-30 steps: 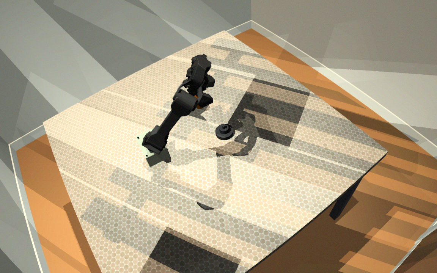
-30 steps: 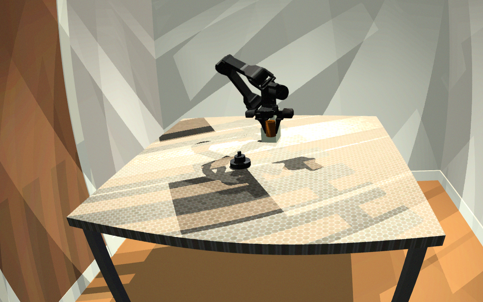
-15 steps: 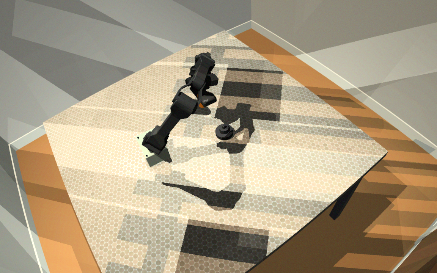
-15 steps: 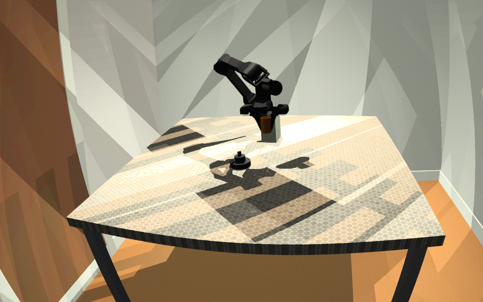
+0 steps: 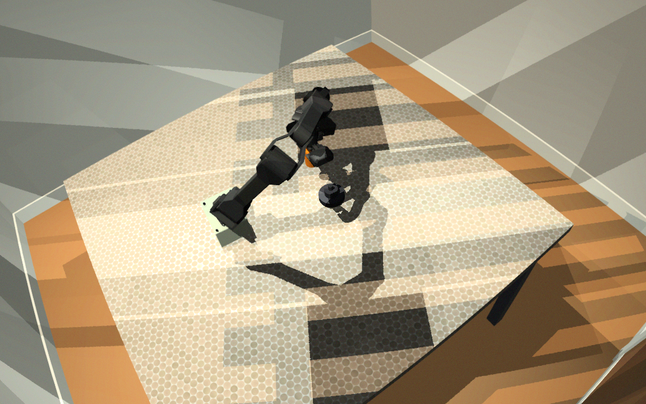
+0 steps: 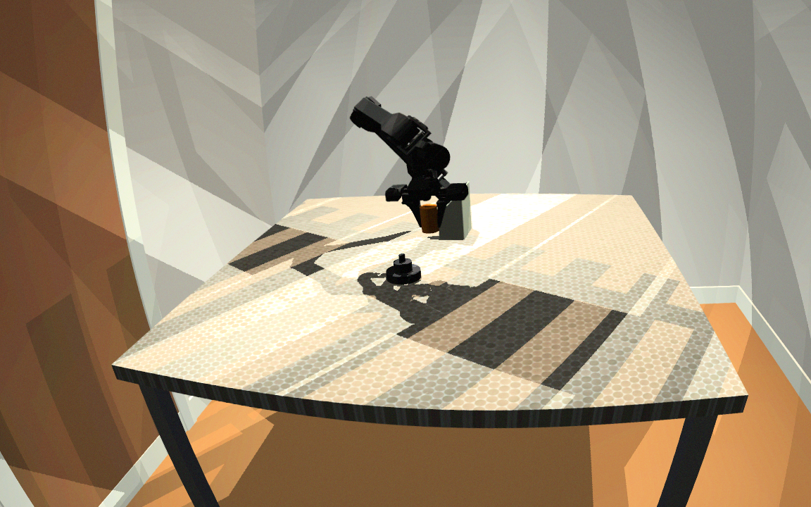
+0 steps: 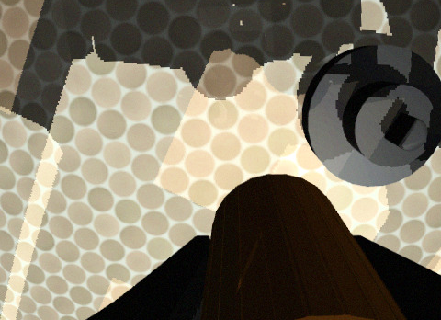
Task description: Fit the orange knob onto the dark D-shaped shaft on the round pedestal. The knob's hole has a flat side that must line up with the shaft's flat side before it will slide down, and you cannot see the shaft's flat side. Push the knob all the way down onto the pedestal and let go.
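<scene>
Pedestal (image 6: 403, 272) is sitting on the dotted worktop (image 6: 522, 353), its dark shaft (image 6: 402, 258) sticking up bare. Beyond it, gripper (image 6: 429, 217) is clamping the orange knob (image 6: 429, 216) upright (clear of the worktop, beside the pedestal).

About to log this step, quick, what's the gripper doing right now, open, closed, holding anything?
Gripper: closed on the orange knob, held above the table, beside the pedestal and not yet over its shaft.
</scene>
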{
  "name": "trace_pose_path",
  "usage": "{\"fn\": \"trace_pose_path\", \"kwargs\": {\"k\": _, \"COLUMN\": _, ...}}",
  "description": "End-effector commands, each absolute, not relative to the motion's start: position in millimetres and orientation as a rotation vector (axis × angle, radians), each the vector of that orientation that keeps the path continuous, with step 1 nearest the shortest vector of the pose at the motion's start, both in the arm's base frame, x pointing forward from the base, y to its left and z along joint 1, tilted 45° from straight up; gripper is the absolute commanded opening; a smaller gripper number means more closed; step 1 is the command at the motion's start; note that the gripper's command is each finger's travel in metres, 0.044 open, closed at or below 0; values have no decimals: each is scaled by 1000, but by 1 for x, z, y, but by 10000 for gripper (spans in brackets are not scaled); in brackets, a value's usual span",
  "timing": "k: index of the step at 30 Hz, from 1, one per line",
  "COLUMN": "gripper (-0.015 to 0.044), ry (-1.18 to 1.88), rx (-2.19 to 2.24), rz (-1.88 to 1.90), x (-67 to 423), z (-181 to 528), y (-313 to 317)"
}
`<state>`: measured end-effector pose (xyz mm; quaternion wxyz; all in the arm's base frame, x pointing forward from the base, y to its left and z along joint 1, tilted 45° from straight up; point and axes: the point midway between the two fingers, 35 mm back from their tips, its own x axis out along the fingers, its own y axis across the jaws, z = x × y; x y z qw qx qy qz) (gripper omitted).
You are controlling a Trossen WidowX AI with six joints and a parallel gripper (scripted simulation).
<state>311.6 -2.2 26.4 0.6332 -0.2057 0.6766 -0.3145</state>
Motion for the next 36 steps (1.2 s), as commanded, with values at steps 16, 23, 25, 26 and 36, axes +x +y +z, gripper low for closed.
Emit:
{"fn": "trace_pose_path", "kwargs": {"k": 16, "gripper": 0, "ry": 1535, "rx": -485, "rz": -728, "x": 321, "z": 49, "y": -57}}
{"fn": "trace_pose_path", "kwargs": {"k": 23, "gripper": 0, "ry": 1535, "rx": -490, "rz": -736, "x": 321, "z": 55, "y": -74}}
{"fn": "trace_pose_path", "kwargs": {"k": 25, "gripper": 0, "ry": 1535, "rx": -490, "rz": -736, "x": 320, "z": 54, "y": -75}}
{"fn": "trace_pose_path", "kwargs": {"k": 26, "gripper": 0, "ry": 1535, "rx": -490, "rz": -736, "x": 320, "z": 53, "y": -76}}
{"fn": "trace_pose_path", "kwargs": {"k": 36, "gripper": 0, "ry": 1534, "rx": -491, "rz": -737, "x": 317, "z": 37, "y": -92}}
